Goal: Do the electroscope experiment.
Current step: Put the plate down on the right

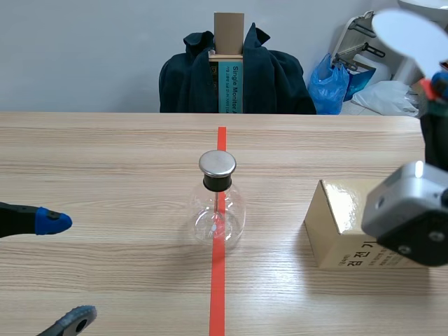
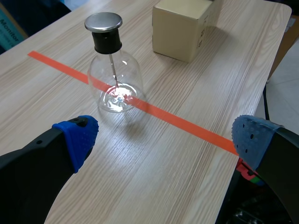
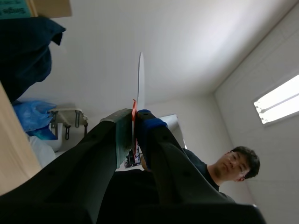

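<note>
The electroscope [image 1: 218,203] is a clear glass flask with a black stopper and a round metal cap, standing on the red tape line mid-table; a thin rod hangs inside it [image 2: 113,70]. My left gripper [image 1: 63,273] is open well above the table's left, well short of the flask, with nothing between its blue pads [image 2: 77,135]. My right gripper [image 1: 435,84] is raised at the far right, shut on the red base of a thin white plate [image 1: 409,31]. That plate shows edge-on [image 3: 140,79] in the right wrist view, above the closed fingers [image 3: 148,123].
A tan cardboard box [image 1: 343,224] stands right of the flask, partly behind the right arm's grey wrist housing [image 1: 409,213]. A chair draped with a dark jacket [image 1: 273,77] is beyond the far edge. The table's edge [image 2: 275,42] lies just beyond the box. A person [image 3: 229,163] appears behind the right gripper.
</note>
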{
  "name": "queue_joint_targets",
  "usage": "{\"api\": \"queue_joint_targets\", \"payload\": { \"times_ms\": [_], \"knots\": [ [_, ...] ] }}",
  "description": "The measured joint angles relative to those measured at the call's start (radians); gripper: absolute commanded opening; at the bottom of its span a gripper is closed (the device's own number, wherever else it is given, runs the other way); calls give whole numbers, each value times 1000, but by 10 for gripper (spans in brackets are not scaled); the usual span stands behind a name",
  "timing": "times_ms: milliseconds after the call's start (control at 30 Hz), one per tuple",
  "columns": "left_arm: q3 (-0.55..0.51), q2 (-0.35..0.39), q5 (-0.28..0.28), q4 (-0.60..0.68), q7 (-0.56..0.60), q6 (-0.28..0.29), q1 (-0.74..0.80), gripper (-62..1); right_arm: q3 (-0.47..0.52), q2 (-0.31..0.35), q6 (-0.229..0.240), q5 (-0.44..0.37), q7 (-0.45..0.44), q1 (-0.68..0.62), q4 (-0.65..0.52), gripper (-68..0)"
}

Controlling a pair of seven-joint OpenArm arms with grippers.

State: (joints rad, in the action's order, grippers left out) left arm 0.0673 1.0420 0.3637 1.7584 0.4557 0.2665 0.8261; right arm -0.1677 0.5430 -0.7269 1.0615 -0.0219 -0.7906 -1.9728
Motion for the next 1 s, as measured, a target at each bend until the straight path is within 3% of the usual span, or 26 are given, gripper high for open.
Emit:
{"api": "queue_joint_targets", "payload": {
  "times_ms": [200,333,400,667,1000],
  "knots": [
    [-69,50,27,47,-67,-23,92,7,-1,-2,6,-23,-70,10,248,-669],
    [-71,55,89,48,-85,-39,90,14,-1,-51,6,-23,-95,47,360,-669],
    [-71,61,112,48,-85,-39,90,14,-1,-81,5,-23,-129,74,394,-669],
    [-71,60,117,48,-82,-39,84,14,-3,-165,5,-38,-270,131,517,-669],
    [-71,58,117,48,-77,-98,74,14,-3,-217,5,-59,-306,165,555,-669]
  ]
}}
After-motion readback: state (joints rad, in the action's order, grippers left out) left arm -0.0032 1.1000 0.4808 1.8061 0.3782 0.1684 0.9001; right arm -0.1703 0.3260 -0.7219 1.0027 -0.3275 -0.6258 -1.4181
